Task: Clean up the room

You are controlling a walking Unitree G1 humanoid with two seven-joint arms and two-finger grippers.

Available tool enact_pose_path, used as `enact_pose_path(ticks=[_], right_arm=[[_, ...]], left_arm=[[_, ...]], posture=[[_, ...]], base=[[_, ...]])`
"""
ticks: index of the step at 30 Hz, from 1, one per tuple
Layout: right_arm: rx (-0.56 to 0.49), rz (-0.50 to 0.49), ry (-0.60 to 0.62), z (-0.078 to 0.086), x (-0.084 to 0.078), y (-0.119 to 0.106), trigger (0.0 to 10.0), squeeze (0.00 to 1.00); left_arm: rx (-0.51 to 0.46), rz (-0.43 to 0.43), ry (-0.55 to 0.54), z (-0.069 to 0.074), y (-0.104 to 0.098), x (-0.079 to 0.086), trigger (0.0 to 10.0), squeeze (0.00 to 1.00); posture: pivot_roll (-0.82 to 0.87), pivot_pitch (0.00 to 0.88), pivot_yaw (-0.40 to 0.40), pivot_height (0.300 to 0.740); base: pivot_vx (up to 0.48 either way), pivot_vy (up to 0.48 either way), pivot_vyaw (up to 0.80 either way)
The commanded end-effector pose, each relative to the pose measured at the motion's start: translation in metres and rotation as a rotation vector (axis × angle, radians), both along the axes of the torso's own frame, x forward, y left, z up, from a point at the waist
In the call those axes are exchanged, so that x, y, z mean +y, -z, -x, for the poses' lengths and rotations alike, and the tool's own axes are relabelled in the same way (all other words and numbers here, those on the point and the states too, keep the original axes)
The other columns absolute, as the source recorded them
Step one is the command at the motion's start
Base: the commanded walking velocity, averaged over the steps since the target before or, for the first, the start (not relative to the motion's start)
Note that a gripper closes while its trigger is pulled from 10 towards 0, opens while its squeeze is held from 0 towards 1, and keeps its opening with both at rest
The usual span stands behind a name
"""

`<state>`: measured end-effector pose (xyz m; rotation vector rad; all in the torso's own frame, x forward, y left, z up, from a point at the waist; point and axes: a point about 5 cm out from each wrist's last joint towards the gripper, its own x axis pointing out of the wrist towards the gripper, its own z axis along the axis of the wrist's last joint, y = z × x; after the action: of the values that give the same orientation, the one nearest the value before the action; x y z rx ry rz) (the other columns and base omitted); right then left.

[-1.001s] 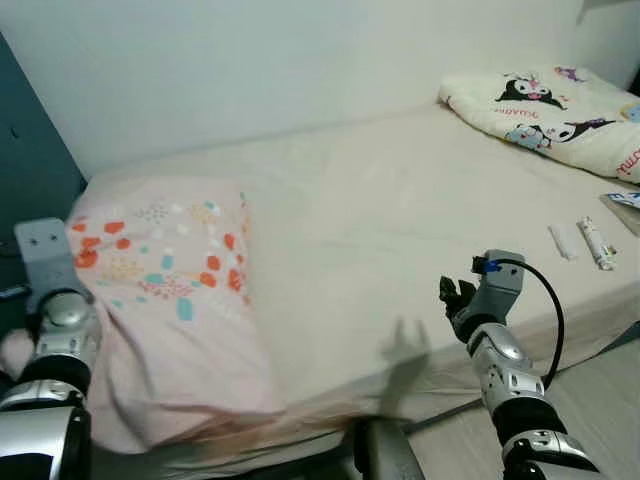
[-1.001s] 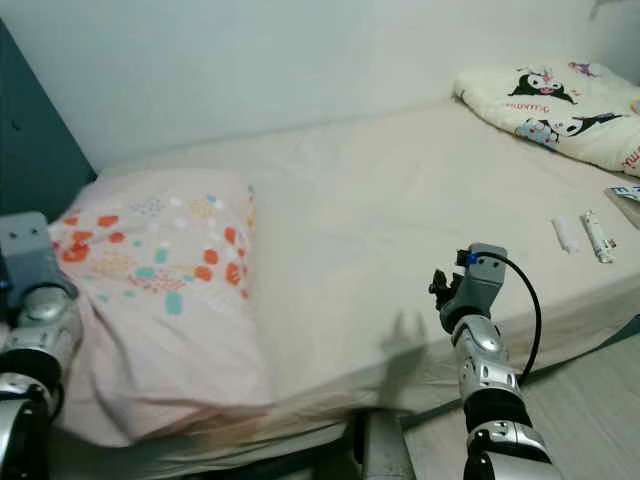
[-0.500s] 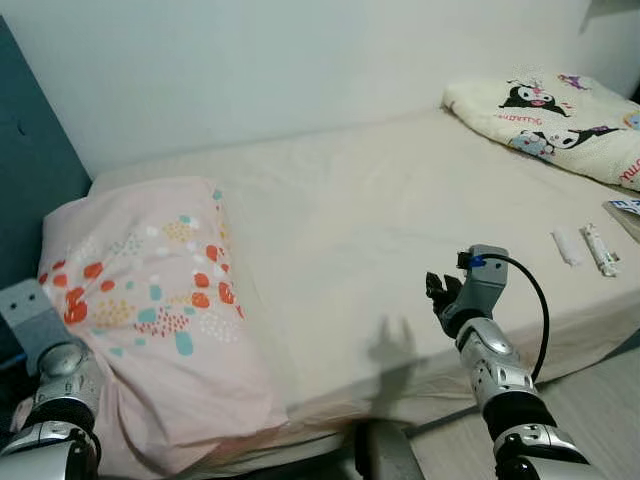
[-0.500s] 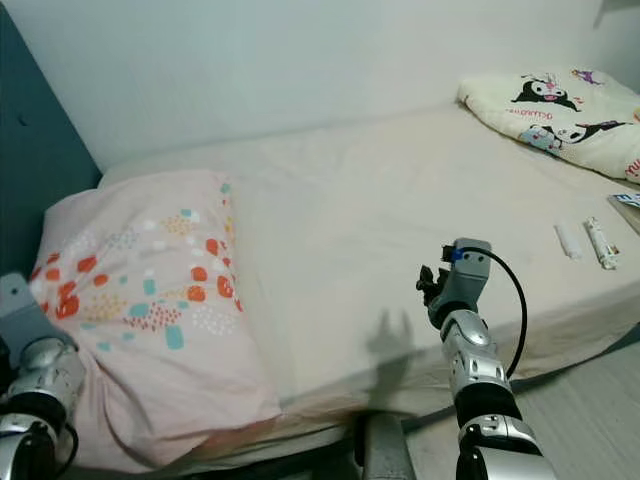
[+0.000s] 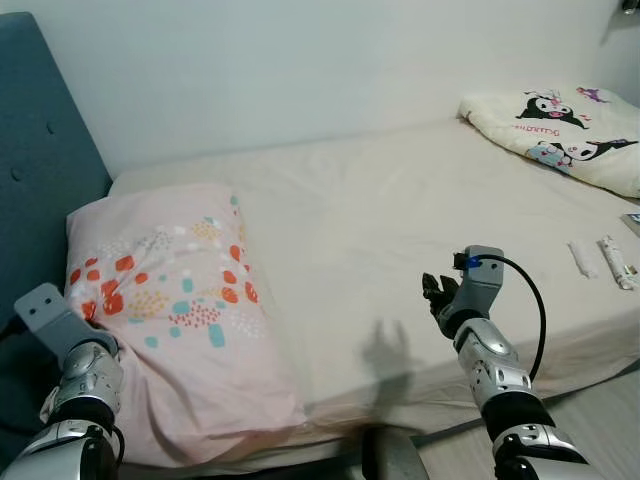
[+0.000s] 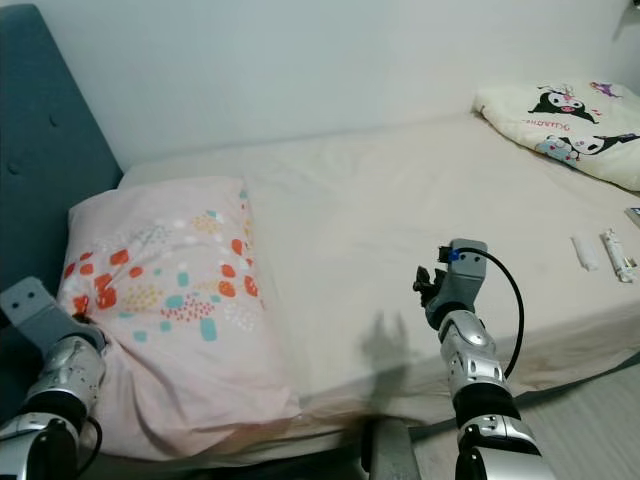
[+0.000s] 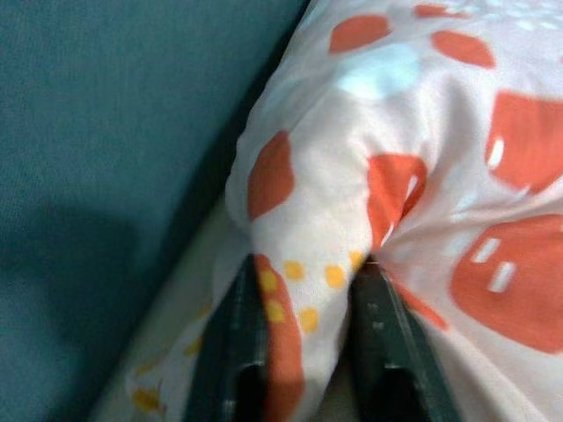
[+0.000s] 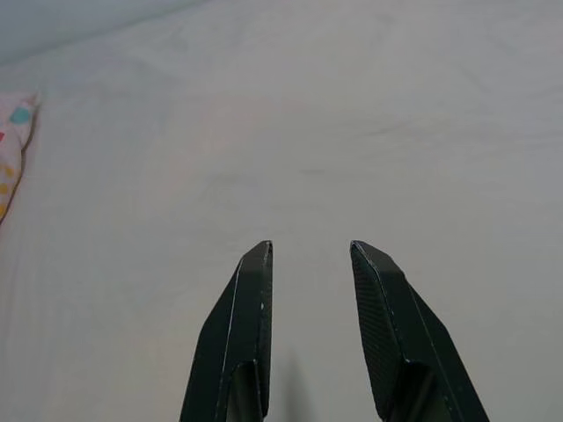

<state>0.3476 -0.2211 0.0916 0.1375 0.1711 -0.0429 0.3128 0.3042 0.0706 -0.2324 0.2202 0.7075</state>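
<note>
A home bedroom: a bed (image 5: 400, 220) with a cream sheet, a pink patterned pillow (image 5: 170, 300) against a teal padded headboard (image 5: 45, 150), and a cartoon-print quilt (image 5: 560, 125) by a plain wall.

A plain pale wall (image 5: 300, 70) runs behind the bed (image 5: 400, 210). The bed carries a smooth cream sheet, lightly creased, and stretches from the teal padded headboard (image 5: 45, 130) at the left toward the right. The headboard is tufted, with button dimples showing in its fabric. At the lower right, a strip of light wood-toned floor (image 5: 600, 420) lies beside the bed's edge. The light is soft and even, leaving a faint shadow on the sheet near the front edge.
</note>
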Motion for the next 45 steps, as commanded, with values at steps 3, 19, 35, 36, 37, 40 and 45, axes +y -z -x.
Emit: enact_pose_path(ticks=[3, 19, 35, 36, 37, 40, 45], right_arm=[[0.010, 0.002, 0.001, 0.000, -0.001, 0.002, 10.0, 0.00], [0.007, -0.005, -0.025, -0.002, 0.003, 0.001, 10.0, 0.00], [-0.015, -0.030, -0.079, -0.001, 0.013, 0.002, 10.0, 0.00], [-0.013, -0.033, -0.081, -0.001, 0.013, 0.003, 10.0, 0.00], [-0.003, -0.038, -0.086, 0.001, 0.015, 0.007, 10.0, 0.00], [0.014, -0.045, -0.094, 0.003, 0.018, 0.012, 10.0, 0.00], [0.031, -0.050, -0.106, 0.007, 0.021, 0.019, 10.0, 0.00]], left_arm=[[0.103, -0.251, -0.116, 0.008, -0.018, 0.029, 10.0, 1.00], [-0.160, -0.546, 0.170, -0.013, -0.071, 0.012, 10.0, 0.04], [-0.363, 0.192, 0.861, -0.016, -0.029, -0.107, 10.0, 0.00], [-0.357, 0.208, 0.861, -0.015, -0.027, -0.107, 10.0, 0.00], [-0.361, 0.234, 0.867, -0.013, -0.023, -0.112, 10.0, 0.00], [-0.353, 0.253, 0.884, -0.009, -0.018, -0.117, 10.0, 0.00], [-0.297, 0.259, 0.893, -0.005, -0.008, -0.122, 10.0, 0.00]], posture=[[-0.18, 0.000, 0.008, 0.591], [-0.16, 0.000, -0.012, 0.591], [-0.15, 0.000, -0.012, 0.626], [-0.15, 0.000, -0.013, 0.636], [-0.14, 0.000, -0.015, 0.641], [-0.14, 0.000, -0.018, 0.651], [-0.14, 0.000, -0.016, 0.671]], base=[[0.000, 0.000, 0.00], [0.000, 0.000, 0.00], [0.000, 0.000, 0.00], [0.000, 0.000, 0.00], [-0.480, 0.000, 0.00], [-0.160, 0.000, 0.00], [-0.065, 0.000, 0.00]])
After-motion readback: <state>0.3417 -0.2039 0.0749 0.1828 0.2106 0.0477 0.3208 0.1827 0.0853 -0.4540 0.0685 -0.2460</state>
